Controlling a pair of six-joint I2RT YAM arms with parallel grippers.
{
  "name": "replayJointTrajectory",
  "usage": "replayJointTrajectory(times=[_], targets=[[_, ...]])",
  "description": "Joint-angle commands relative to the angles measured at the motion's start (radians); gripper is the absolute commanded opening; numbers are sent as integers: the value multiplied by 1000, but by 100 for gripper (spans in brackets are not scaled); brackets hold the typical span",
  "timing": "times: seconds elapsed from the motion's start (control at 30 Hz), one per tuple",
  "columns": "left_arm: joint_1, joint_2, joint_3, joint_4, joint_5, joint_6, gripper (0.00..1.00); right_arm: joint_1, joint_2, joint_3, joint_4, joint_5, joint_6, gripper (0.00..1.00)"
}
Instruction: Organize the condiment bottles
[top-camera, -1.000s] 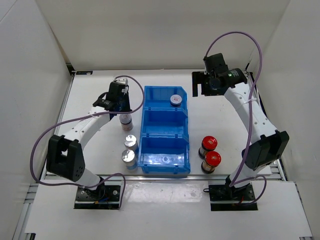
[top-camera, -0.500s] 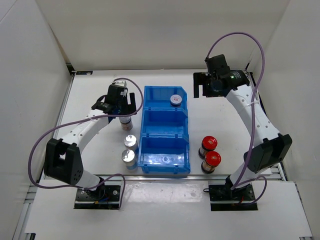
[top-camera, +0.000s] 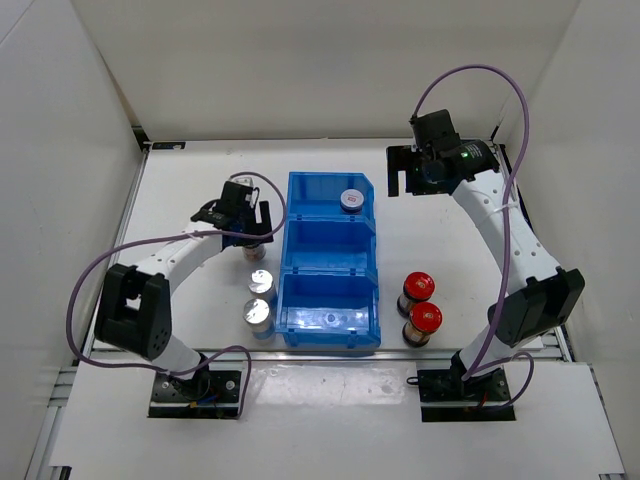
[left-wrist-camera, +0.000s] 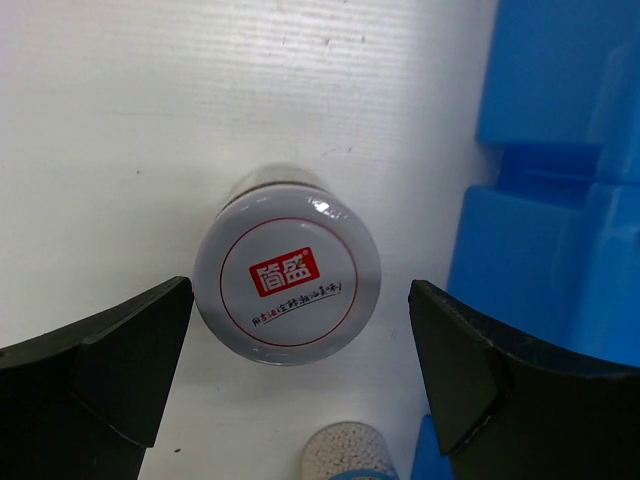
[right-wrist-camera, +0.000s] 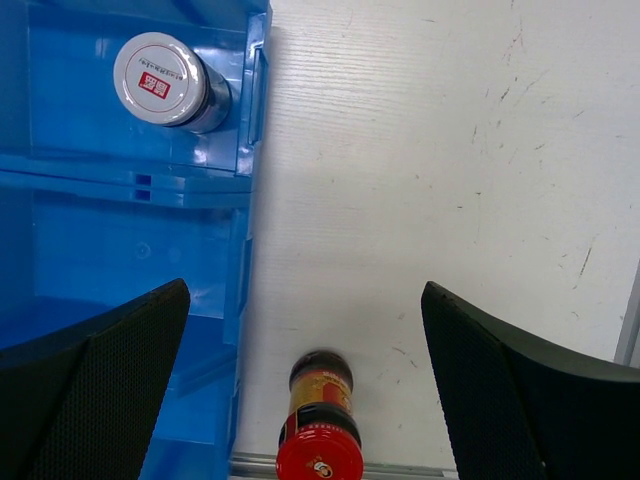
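White tabletop (top-camera: 180, 200), white walls on three sides. Blue three-compartment bin (top-camera: 292, 262) sits mid-table. Left pincer (left-wrist-camera: 300, 300) is spread apart, straddling an upright grey-white-cap jar (left-wrist-camera: 287, 277) just left of the bin. There's a gap on both sides, so no contact as far as the wrist view lets me tell. Second grey-white-cap jar (top-camera: 351, 200) stands in the bin's far compartment. Far silver-cap jar (top-camera: 262, 283) and near silver-cap jar (top-camera: 257, 315) stand close together beside the bin's left wall. Far red-cap jar (top-camera: 417, 287) and near red-cap jar (top-camera: 424, 318) stand right of the bin. Right pincer (right-wrist-camera: 305, 292) is wide apart and holds nothing, over bare tabletop beside the bin's far end.
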Motion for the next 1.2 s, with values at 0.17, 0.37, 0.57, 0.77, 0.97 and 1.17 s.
replayJointTrajectory(times=[0.17, 0.37, 0.57, 0.77, 0.97, 1.17], targets=[[4, 34, 16, 20, -7, -20, 97, -2, -38, -12, 28, 16, -12, 100], [4, 87, 68, 41, 2, -20, 93, -2, -19, 6, 28, 16, -22, 100], [4, 123, 88, 41, 11, -30, 82, -2, -19, 6, 28, 16, -31, 100], [4, 77, 48, 41, 11, -30, 59, -2, -19, -3, 28, 25, -31, 100], [4, 17, 106, 1, -55, -10, 13, -2, -29, -21, 37, 25, -31, 100], [4, -31, 301, -69, -147, 46, 11, -2, -29, -21, 37, 25, -31, 100]])
